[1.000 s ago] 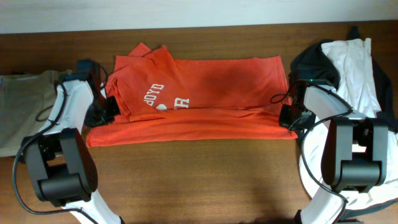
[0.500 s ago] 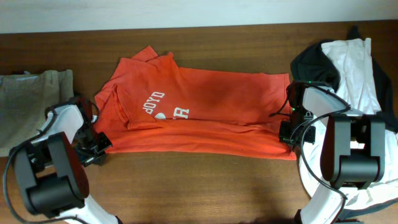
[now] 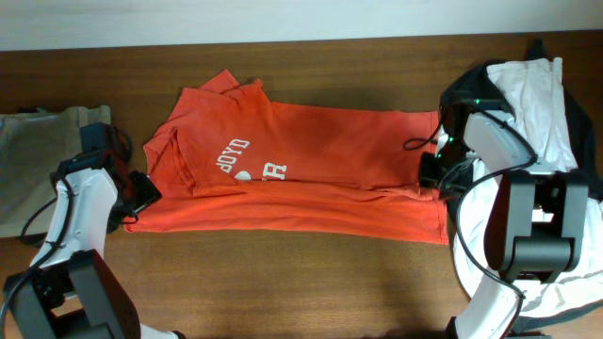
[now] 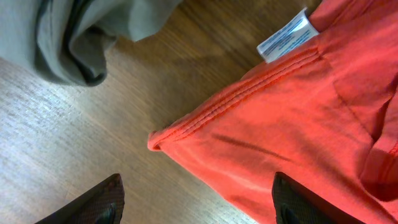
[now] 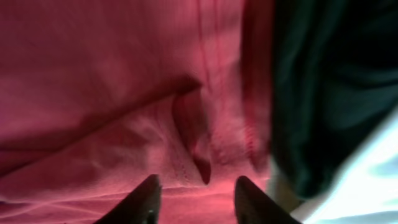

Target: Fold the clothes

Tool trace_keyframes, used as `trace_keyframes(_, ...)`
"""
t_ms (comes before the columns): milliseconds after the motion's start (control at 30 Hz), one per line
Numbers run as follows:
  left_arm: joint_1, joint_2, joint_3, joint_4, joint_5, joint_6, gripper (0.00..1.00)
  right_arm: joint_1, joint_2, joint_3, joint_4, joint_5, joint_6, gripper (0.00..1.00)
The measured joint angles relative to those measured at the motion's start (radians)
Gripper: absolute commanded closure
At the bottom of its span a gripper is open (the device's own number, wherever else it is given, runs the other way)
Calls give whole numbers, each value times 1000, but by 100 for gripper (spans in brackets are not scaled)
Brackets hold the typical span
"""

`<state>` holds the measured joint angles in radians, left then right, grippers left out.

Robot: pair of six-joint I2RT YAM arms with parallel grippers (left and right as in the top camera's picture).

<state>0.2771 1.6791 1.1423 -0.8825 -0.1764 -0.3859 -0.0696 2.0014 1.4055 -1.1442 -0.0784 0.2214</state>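
The red-orange T-shirt [image 3: 311, 165] with white lettering lies folded lengthwise across the table, lettering to the left. My left gripper [image 3: 141, 192] stands open at the shirt's left front corner; in the left wrist view [image 4: 196, 210] that hem corner [image 4: 158, 142] lies free on the wood ahead of the fingers [image 4: 102, 204]. My right gripper [image 3: 431, 176] is open over the shirt's right edge; in its wrist view [image 5: 198, 202] only creased red cloth [image 5: 124, 93] lies under the parted fingers. A black shirt [image 3: 471, 89] and a white shirt [image 3: 539, 99] are piled at the right.
A grey-khaki garment [image 3: 38, 160] lies at the left table edge, close to my left arm, also seen in the left wrist view [image 4: 68, 37]. A white care label [image 4: 286, 37] shows on the red shirt. Bare wood [image 3: 301, 282] runs along the front.
Both grippers have gone from shut to open and let go of the red shirt's edges after drawing it toward the front. The left gripper has since lifted back slightly.
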Motion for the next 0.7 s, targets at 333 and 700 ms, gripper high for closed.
trace_keyframes(333, 0, 0, 0, -10, 0, 0, 24, -18, 6, -11, 70, -89, 14, 96)
trace_keyframes(700, 0, 0, -7, 5, 0, 0, 15, -57, 10, 80, -8, -101, -19, 48)
